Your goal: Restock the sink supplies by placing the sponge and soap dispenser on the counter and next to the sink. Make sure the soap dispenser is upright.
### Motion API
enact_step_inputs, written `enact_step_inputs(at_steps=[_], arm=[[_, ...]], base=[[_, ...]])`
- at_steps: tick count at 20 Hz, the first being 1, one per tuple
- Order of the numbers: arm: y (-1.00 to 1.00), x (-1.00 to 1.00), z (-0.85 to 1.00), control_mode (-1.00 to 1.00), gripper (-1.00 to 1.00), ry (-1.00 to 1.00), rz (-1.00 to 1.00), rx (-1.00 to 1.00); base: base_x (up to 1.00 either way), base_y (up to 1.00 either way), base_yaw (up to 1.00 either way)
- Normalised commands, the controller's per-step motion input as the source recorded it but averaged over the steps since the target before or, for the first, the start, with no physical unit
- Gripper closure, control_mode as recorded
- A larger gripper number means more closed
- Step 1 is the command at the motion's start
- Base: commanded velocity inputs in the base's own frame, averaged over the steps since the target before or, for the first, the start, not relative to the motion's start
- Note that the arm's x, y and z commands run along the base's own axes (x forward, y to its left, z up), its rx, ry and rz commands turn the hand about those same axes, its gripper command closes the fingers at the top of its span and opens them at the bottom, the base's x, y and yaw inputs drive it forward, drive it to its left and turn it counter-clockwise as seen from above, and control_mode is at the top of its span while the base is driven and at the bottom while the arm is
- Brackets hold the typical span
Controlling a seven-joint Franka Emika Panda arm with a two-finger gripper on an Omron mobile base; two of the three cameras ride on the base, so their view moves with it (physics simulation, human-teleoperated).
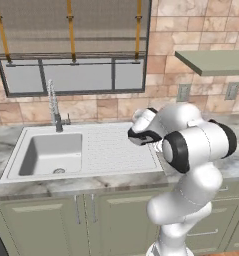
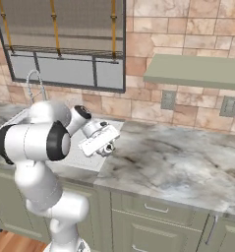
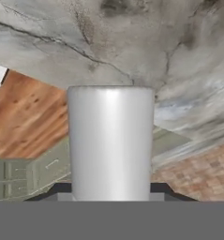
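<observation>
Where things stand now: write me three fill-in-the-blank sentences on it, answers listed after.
1. The gripper is ____ on the silver soap dispenser.
2. In the left base view, the sink has its basin to the ____ of the ribbed drainboard.
3. The wall behind the counter is made of tan ____.
Missing words: shut; left; brick.

A domestic kitchen: a veined marble counter [image 2: 178,162] over sage-green cabinets [image 1: 111,220], an inset sink [image 1: 51,155] with ribbed drainboard and spring faucet [image 1: 53,107] left of the claw [image 1: 141,136], a brick wall [image 2: 188,29] behind (window [image 1: 71,50], shelf [image 2: 197,69], outlets).
</observation>
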Motion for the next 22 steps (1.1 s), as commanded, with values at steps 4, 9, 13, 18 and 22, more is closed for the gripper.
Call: enact_step_inputs(at_steps=[4,9,13,18,22], arm=[[-0.2,0.5,-0.19,-1.0,1.0,0.44,0.01,-0.15],[0.0,0.49,-0.44,-1.0,1.0,0.21,0.0,-0.2],[0.0,0.42,-0.44,-1.0,1.0,0.01,0.0,-0.13],[0.0,0.56,-0.23,-1.0,1.0,0.1,0.0,-0.03],[0.0,0.62,-0.38,-1.0,1.0,0.16,0.0,0.0]], base=[[0.0,0.0,0.0],[0.0,0.0,0.0],[0.0,0.0,0.0],[0.0,0.0,0.0],[0.0,0.0,0.0]])
